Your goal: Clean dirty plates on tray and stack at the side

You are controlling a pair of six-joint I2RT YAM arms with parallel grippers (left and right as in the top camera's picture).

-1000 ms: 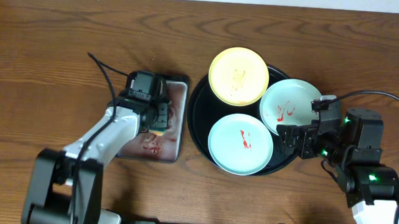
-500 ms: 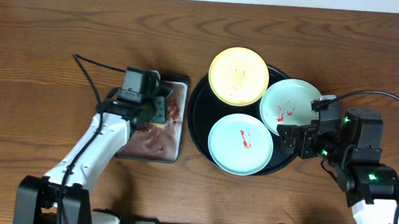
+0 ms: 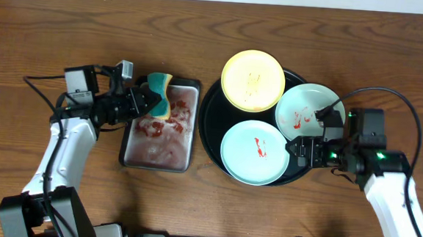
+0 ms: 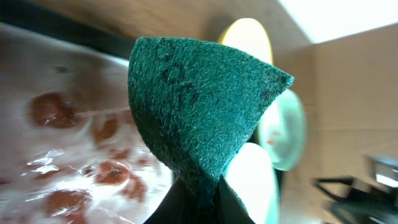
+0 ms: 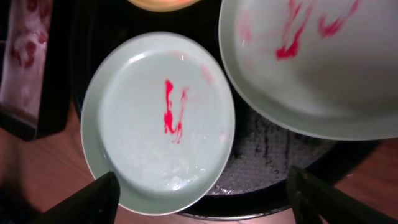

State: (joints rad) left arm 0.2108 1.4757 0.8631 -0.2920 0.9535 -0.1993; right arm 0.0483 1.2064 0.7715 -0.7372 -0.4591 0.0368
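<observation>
The black tray (image 3: 210, 118) holds three plates: a pale yellow one (image 3: 253, 80) at the back, a mint one (image 3: 307, 112) on the right and a mint one (image 3: 254, 152) at the front. Both mint plates carry red smears. My left gripper (image 3: 145, 103) is shut on a green-and-yellow sponge (image 3: 158, 104) held above the small grey tray; its green face (image 4: 199, 106) fills the left wrist view. My right gripper (image 3: 295, 151) is open and hovers over the front plate's right edge. In the right wrist view the fingers (image 5: 93, 200) straddle that plate (image 5: 155, 118).
A small grey metal tray (image 3: 158, 148) with wet red smears lies left of the black tray. The second mint plate (image 5: 311, 68) overlaps the black tray's rim (image 5: 267, 165). Bare wooden table (image 3: 69, 36) surrounds everything.
My left arm has lifted the sponge off the grey tray and swung its wrist out to the left. My right gripper has moved left toward the front mint plate, its jaws slightly narrower.
</observation>
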